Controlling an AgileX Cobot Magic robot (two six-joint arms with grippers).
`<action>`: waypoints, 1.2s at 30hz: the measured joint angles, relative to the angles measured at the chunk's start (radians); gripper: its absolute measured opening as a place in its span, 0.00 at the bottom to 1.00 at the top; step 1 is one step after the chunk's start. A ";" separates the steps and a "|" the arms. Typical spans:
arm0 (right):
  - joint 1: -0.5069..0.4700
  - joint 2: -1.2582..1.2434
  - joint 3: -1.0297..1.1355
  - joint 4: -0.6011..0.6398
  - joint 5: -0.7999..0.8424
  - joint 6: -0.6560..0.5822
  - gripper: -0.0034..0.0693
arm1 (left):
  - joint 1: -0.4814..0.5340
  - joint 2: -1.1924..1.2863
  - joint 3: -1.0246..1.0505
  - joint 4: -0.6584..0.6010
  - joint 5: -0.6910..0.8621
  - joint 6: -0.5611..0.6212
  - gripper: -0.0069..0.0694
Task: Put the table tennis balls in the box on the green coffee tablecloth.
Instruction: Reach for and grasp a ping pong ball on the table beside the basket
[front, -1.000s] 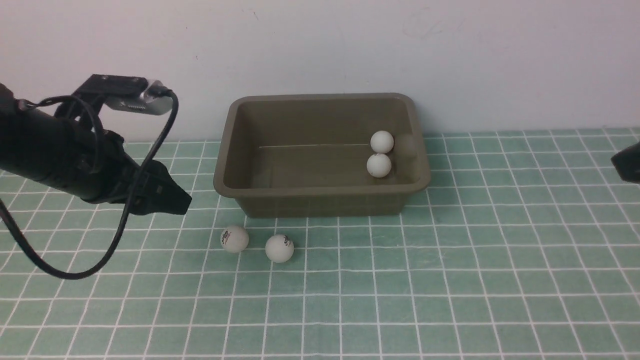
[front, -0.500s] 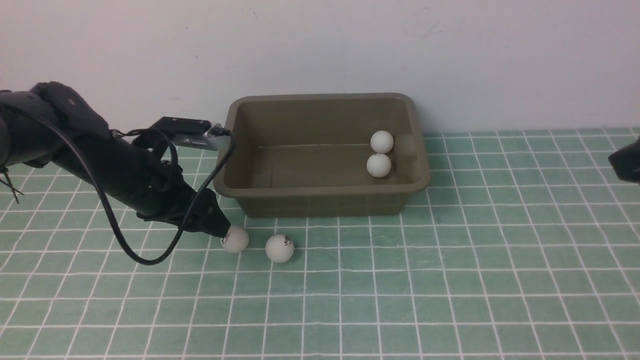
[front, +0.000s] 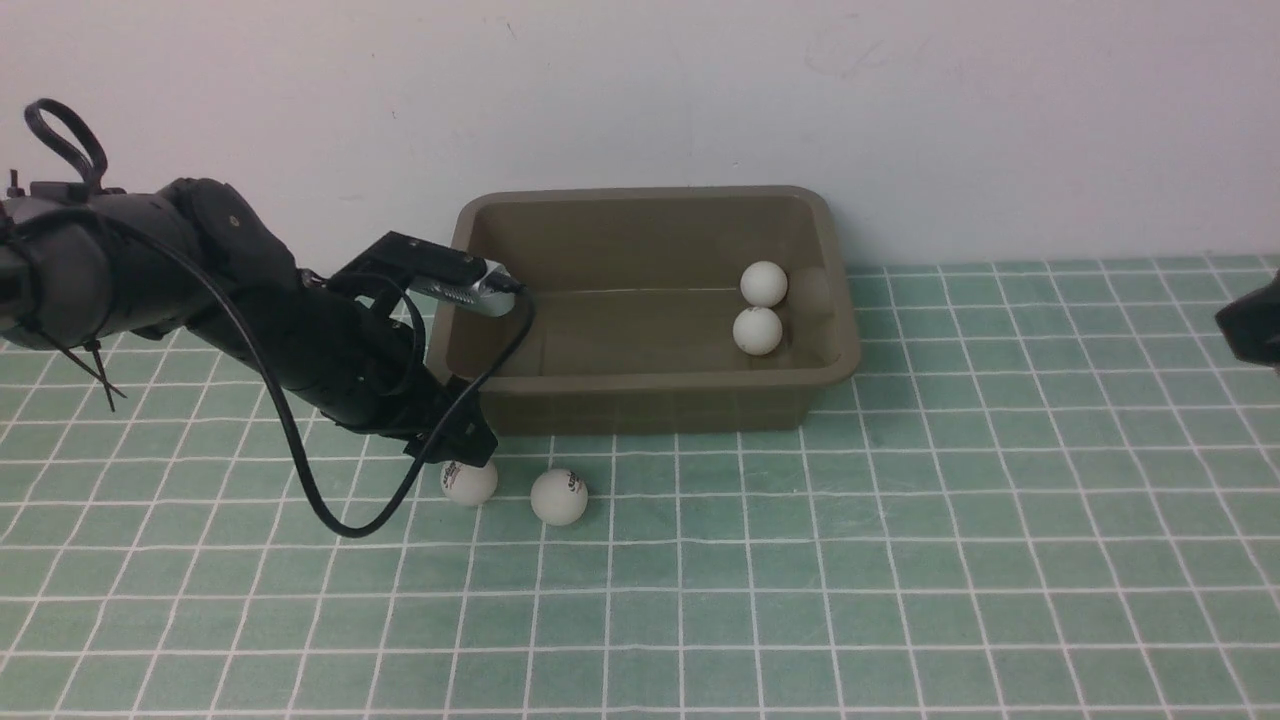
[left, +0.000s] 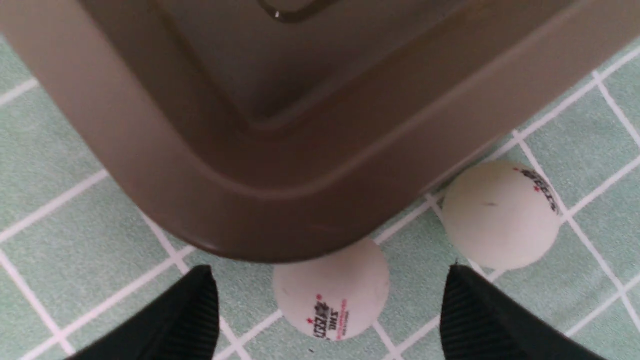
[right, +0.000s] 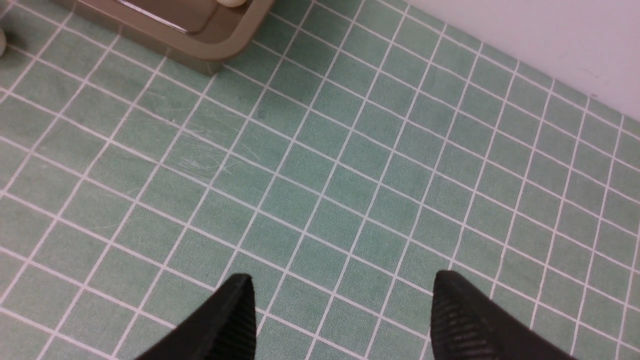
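Judging by the scene, the third pickup is in hand. The left gripper (left: 327, 274) hangs released, jaws straddling the left ball (front: 469, 484) on the cloth (front: 900, 560), just near the box (front: 640, 380). Next it should sink and pinch gently, as the smooth white ball may roll. A second ball (front: 559, 497) lies beside; two balls (front: 764, 284) rest inside. The right gripper (right: 341, 280) gapes, empty.

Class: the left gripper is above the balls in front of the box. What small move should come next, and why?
Probably lower straight down a little. The left gripper is open, the leftmost ball sits centred between its fingers, and they seem not yet around it. The corner of the box and second ball lie close, so no sideways shift.
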 joint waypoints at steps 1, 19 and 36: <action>0.000 0.000 0.000 0.000 0.000 0.000 0.64 | 0.000 0.000 0.000 0.002 -0.012 0.000 0.79; 0.000 0.000 0.000 0.000 0.000 0.000 0.64 | -0.002 0.082 0.000 -0.024 -0.036 0.000 0.79; 0.000 0.000 0.000 0.000 -0.017 0.000 0.64 | -0.003 0.080 -0.020 0.025 0.064 0.008 0.51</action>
